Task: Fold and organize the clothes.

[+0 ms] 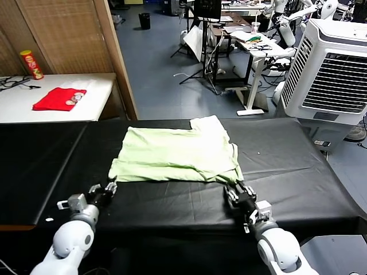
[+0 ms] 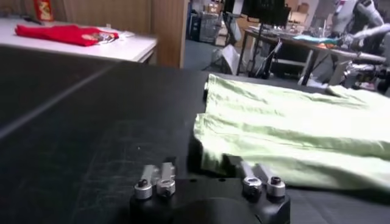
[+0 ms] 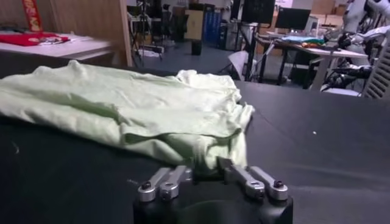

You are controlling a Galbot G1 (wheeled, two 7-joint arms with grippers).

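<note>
The pale light-green shirt (image 1: 178, 152) lies folded flat in the middle of the black table (image 1: 172, 203). My left gripper (image 1: 104, 189) is low over the table at the shirt's near left corner. In the left wrist view the gripper (image 2: 201, 163) is open wide, with the shirt's corner (image 2: 210, 155) at the gap. My right gripper (image 1: 238, 192) is at the near right corner. In the right wrist view the gripper (image 3: 204, 167) is nearly shut, and the shirt's edge (image 3: 204, 146) hangs just in front of it. No print patch or buttons show.
A small red cloth (image 1: 59, 98) and a red can (image 1: 31, 64) sit on a white side table (image 1: 23, 109) at the back left. A white air cooler (image 1: 335, 74) stands at the back right. A wooden partition (image 1: 86, 34) stands behind.
</note>
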